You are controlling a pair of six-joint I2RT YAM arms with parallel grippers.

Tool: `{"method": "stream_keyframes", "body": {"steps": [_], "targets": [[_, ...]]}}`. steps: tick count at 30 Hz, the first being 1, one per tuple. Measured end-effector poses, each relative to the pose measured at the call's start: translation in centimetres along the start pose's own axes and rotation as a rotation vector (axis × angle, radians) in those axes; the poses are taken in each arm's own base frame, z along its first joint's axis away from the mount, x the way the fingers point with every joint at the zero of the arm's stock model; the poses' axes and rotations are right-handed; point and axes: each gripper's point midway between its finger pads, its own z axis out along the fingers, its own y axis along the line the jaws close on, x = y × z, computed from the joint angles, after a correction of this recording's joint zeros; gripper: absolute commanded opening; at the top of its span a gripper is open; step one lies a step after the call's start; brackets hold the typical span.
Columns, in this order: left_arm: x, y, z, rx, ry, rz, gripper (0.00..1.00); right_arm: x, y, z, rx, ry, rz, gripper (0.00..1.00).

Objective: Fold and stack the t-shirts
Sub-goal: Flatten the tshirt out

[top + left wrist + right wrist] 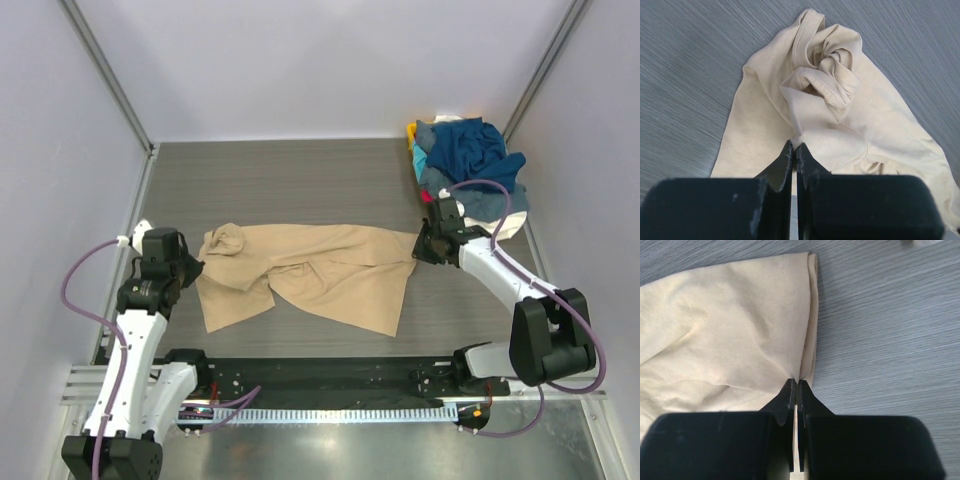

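- Tan tee [310, 275] lies rumpled on the counter [300, 170]; other tees [470, 165] are heaped far right
- Left claw [794, 150] is clamped on its bunched end, right claw [794, 385] on a hemmed edge
- Best drawn apart evenly and low, to flatten the wrinkles

one tan t-shirt [310, 275], one pile [470, 165], two arms [130, 340] [500, 270]
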Motion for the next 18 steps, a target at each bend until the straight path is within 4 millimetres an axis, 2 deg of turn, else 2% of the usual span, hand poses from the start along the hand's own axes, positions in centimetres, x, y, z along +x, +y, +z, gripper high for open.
{"method": "stream_keyframes", "body": {"steps": [3,5,7,9,11,13,15,18], "targets": [[-0.3,-0.1,-0.4,-0.008,0.003,0.016,0.0,-0.1,0.3,-0.1,-0.013,0.002,-0.003,0.01],[-1.8,-0.9,-1.3,0.001,-0.024,0.031,0.0,-0.8,0.8,-0.5,-0.028,-0.01,-0.007,0.01],[-4.6,-2.6,-3.1,0.041,-0.093,0.038,0.0,-2.6,1.9,-1.9,-0.061,-0.054,-0.012,0.01],[-7.7,-4.3,-5.5,0.092,-0.181,0.037,0.0,-5.3,3.4,-4.4,-0.118,-0.138,-0.013,0.01],[-10.5,-5.8,-8.2,0.137,-0.266,0.031,0.0,-8.3,4.9,-8.1,-0.191,-0.253,-0.012,0.01],[-12.9,-6.8,-10.7,0.179,-0.344,0.023,0.01,-11.3,6.3,-13.4,-0.28,-0.399,-0.011,0.01],[-14.7,-7.5,-13.4,0.219,-0.416,0.02,0.01,-13.1,6.9,-18.4,-0.355,-0.524,-0.01,0.01],[-16.6,-7.9,-16.9,0.268,-0.505,0.03,0.01,-14.0,6.9,-25.8,-0.461,-0.691,-0.018,0.01]]}}
